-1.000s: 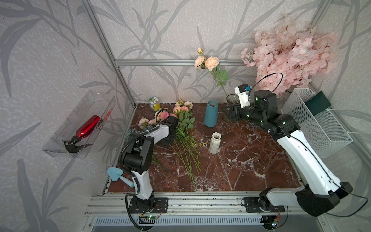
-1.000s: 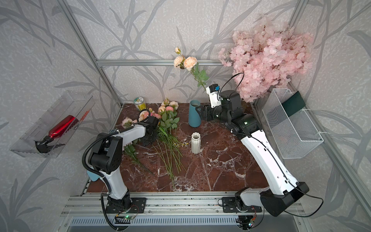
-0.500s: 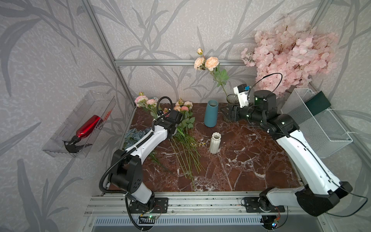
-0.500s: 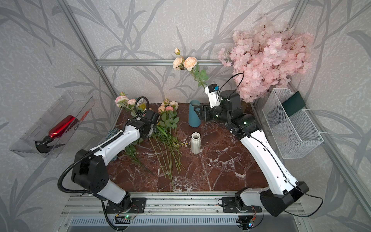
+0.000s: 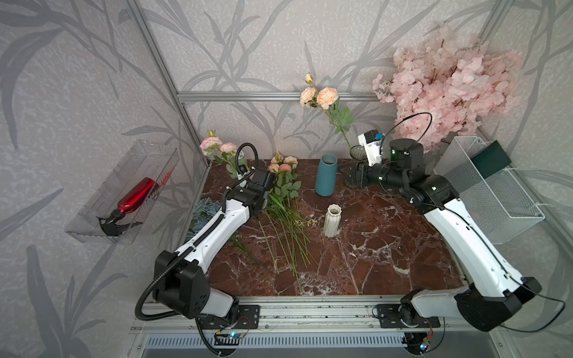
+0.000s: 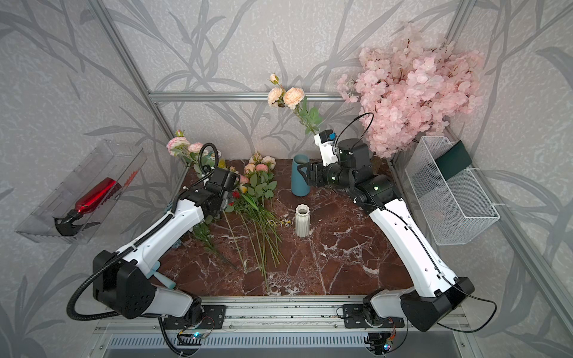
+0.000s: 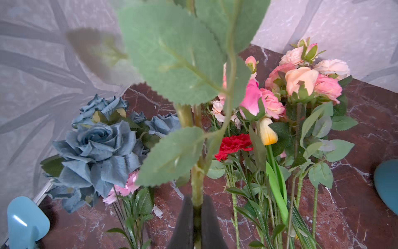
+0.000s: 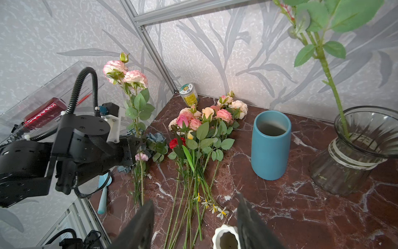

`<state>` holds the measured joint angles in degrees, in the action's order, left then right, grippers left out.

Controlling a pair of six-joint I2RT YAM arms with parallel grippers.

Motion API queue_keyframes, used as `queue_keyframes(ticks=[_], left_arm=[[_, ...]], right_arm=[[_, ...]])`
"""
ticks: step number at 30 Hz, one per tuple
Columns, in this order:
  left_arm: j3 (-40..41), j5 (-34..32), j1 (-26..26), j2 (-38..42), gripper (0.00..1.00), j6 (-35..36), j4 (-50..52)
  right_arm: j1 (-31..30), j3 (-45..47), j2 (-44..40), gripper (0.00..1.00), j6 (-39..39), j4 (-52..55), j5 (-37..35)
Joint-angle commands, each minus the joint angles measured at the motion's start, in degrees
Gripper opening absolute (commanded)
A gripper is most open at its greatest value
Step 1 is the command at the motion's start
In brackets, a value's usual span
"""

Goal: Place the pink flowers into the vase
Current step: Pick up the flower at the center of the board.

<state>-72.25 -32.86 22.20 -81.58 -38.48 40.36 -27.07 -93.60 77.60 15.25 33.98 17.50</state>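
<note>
Left arm has unfolded and come up since a second ago. Back then it was hunched low over the flower pile; now the left fingers (image 7: 185,222) are pinched tight on the green stem of one pink spray (image 5: 214,145). That spray stands upright, lifted off the surface, right by the back-left corner post (image 5: 161,62) and the left wall. Right arm hasn't budged: the right fingers (image 8: 140,226) hang wide apart with nothing in them, just beside the teal vase (image 5: 325,179) near the back edge.

Rest of the pink flowers (image 5: 283,165) lie in a pile on the surface (image 5: 387,248), heads toward the back wall, long stems fanned toward the front edge. One peach spray (image 5: 319,96) already stands in the glass vase (image 8: 344,172) at the back. Between the held spray and that vase sit the pile's heads and the teal vase. A small white ribbed vase (image 5: 332,220) stands alone mid-surface. The front right part of the surface is bare, so that's the open room. The left edge is crowded: dusty-blue roses (image 7: 94,146) and a light-blue scoop (image 7: 23,220).

Surface is glossy red-brown marble with white veins. Glass vase is clear and ribbed with a pale band round the neck; the teal one is a plain matte cylinder. A white wire basket (image 5: 496,198) hangs on the right wall under the blossom tree (image 5: 449,77), and a clear tray (image 5: 93,229) with a red bottle (image 5: 138,195) hangs on the left wall.
</note>
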Motion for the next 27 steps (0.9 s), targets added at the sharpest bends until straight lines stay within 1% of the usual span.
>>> queue_keyframes(ticks=[1, 8, 14, 18, 21, 23, 27], left_arm=[[-1.09, -0.53, 0.22, 2.66, 0.0, 2.38, 1.62], [-4.83, 5.6, -0.07, 5.75, 0.0, 8.53, 2.47], [-5.1, 15.38, -0.68, 9.52, 0.0, 12.89, -1.36], [-5.75, 19.46, -1.22, 10.95, 0.0, 14.59, -1.54], [-6.69, 24.93, -2.03, 11.91, 0.0, 16.08, -1.19], [-6.87, 29.91, -2.87, 12.58, 0.0, 17.49, -1.44], [-4.92, 39.6, -4.71, 14.65, 0.0, 21.4, -4.27]], right_arm=[[-0.48, 0.66, 0.83, 0.61, 0.61, -2.13, 1.79], [-3.12, 0.45, 2.77, 0.61, -0.02, -1.91, 1.85], [-4.18, 1.21, 3.24, 0.61, 0.24, -2.49, 1.9], [-4.55, 1.84, 3.68, 0.6, 0.29, -2.95, 2.21], [-5.27, 1.92, 3.95, 0.6, 0.14, -3.15, 2.59], [-5.73, 1.99, 4.04, 0.6, 0.16, -3.49, 3.43], [-6.41, 1.82, 4.39, 0.59, 0.05, -4.04, 5.3]])
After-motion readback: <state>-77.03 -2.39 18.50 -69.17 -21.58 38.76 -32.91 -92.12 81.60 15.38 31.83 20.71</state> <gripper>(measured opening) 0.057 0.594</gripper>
